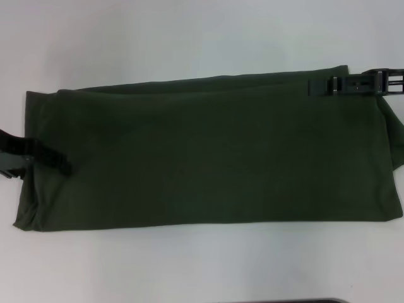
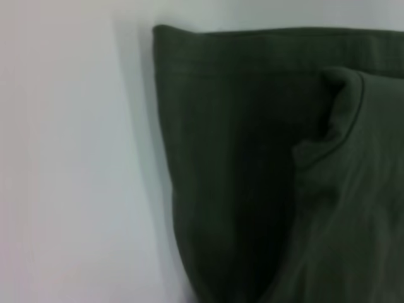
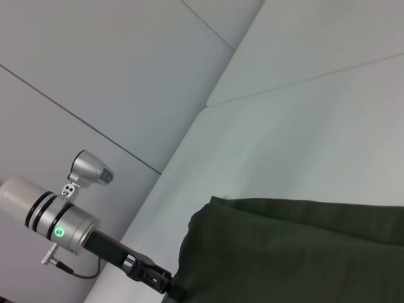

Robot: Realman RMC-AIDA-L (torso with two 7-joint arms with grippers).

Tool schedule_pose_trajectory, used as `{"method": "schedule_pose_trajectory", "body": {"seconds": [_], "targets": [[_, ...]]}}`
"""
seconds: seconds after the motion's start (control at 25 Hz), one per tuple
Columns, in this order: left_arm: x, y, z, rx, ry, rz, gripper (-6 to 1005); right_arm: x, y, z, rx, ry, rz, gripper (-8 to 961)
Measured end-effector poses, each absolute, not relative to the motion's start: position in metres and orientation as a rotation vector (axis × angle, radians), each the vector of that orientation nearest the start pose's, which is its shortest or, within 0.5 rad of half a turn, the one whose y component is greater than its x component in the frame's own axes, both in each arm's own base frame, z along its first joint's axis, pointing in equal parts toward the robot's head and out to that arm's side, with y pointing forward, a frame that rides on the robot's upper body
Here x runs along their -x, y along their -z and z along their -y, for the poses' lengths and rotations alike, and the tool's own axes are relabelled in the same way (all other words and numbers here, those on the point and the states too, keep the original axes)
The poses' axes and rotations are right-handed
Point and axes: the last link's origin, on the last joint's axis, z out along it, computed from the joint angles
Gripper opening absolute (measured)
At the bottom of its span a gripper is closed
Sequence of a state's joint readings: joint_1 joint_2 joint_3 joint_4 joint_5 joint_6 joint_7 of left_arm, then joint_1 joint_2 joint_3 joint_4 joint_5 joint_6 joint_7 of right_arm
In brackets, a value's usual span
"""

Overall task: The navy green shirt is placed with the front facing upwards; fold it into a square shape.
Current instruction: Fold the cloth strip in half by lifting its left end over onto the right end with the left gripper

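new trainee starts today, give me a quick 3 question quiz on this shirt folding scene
1. True or false: the cream lettering on the navy green shirt is showing in the head view.
2. Which gripper sits at the shirt's far edge? A. left gripper B. right gripper C. neither
3. Fill in: the shirt lies on the white table as a long band running ____ to ____ across the robot's front.

Key
1. False: only plain dark green cloth shows.
2. B: the right gripper is at the far edge on the right; the left gripper is at the shirt's left end.
3. Left to right.
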State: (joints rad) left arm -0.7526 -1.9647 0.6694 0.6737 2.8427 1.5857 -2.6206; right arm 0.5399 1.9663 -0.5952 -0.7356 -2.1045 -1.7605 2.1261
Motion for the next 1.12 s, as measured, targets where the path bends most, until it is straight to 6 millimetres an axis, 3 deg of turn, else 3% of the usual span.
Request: {"method": "schedule_pose_trajectory", "body": {"seconds": [0.48,0.76,0.84,1.12], "targets": [[0.289,-0.022,-0.347,2.236,-0.390,1.945,858,-0.273,-0.060,-0.325,2.569,-0.712,-1.561,927],[0.283,-0.028,-0.349,2.269,-0.379,1.895,849,-0.274,-0.061,-0.325,2.566,-0.712,-1.565,928],[0.283,-0.030,-0.350,2.267,-0.376,1.890,696,-0.274,-0.060,-0.325,2.565,-0.712,-1.565,928],[0.282,-0.033,-0.352,2.266,-0.373,1.883,551,-0.274,-0.061,-0.325,2.566,-0.713,-1.563,928]]}}
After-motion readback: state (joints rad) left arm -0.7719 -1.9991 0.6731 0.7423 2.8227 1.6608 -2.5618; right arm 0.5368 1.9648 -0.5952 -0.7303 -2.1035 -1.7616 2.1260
